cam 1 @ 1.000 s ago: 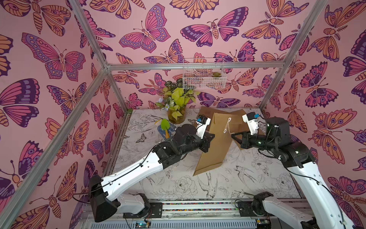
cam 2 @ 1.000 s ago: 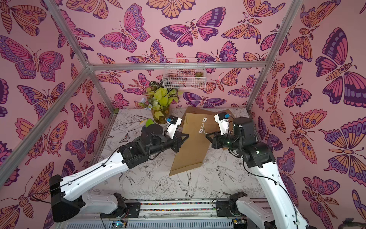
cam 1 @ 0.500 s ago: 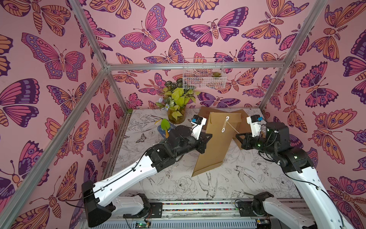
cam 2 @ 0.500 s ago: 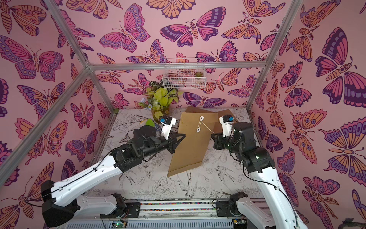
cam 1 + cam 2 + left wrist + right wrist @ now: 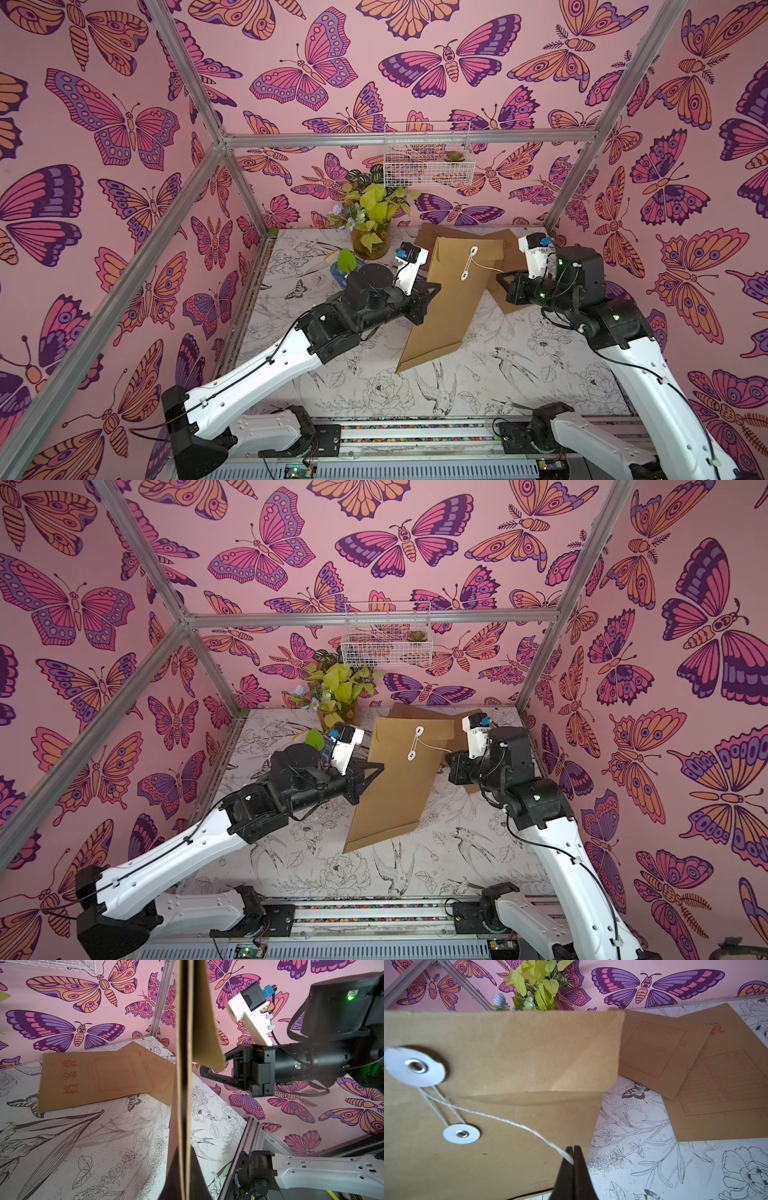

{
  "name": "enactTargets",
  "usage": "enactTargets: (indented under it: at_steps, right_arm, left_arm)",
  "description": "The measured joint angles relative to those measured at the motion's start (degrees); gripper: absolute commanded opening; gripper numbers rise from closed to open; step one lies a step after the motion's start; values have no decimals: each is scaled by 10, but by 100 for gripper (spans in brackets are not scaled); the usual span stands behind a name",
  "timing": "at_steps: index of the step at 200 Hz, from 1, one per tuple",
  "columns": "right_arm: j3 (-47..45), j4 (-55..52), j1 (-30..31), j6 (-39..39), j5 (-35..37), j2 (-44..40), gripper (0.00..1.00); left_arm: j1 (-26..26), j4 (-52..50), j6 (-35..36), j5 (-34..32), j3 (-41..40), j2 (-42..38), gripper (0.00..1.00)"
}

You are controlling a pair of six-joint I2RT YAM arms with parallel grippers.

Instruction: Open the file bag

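**Supervisor:** Report the left gripper.

**Operator:** I see the left gripper (image 5: 432,291) clenched on the long edge of the brown kraft file bag (image 5: 451,299), on the left arm's side. In the left wrist view the bag shows edge-on and runs straight out from between the jaws.

**Supervisor:** Location of the bag?

**Operator:** It is over the middle of the table (image 5: 519,374), raised and tilted. The flap (image 5: 529,1049) end points toward the back wall, and the closure side faces the right arm. I cannot tell whether the lower short edge touches the tabletop.

**Supervisor:** Right gripper?

**Operator:** The right gripper (image 5: 573,1150) has its jaws pressed together on the free end of the white string (image 5: 508,1121). The string runs slack from the jaws to the closure. The gripper sits just beside the bag's edge, clear of the paper.

**Supervisor:** Closure condition?

**Operator:** I see two white discs with metal eyelets: the upper disc (image 5: 415,1067) on the flap and the lower disc (image 5: 461,1133) on the body. Two strands of string run between them. The flap lies down over the body.

**Supervisor:** Other items?

**Operator:** Two more file bags (image 5: 652,1051) lie flat and overlapping at the back right of the table, with their red print facing up. A plant in a vase (image 5: 372,216) stands at the back. A wire basket (image 5: 428,160) hangs on the back wall above it.
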Motion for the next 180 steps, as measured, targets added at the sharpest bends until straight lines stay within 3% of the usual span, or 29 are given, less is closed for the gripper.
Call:
enactTargets:
  at_steps: [180]
  right_arm:
    - [-17,-6,-16,-3,-16,3,0]
  left_arm:
    - [0,-15,20,10,-15,-28,1]
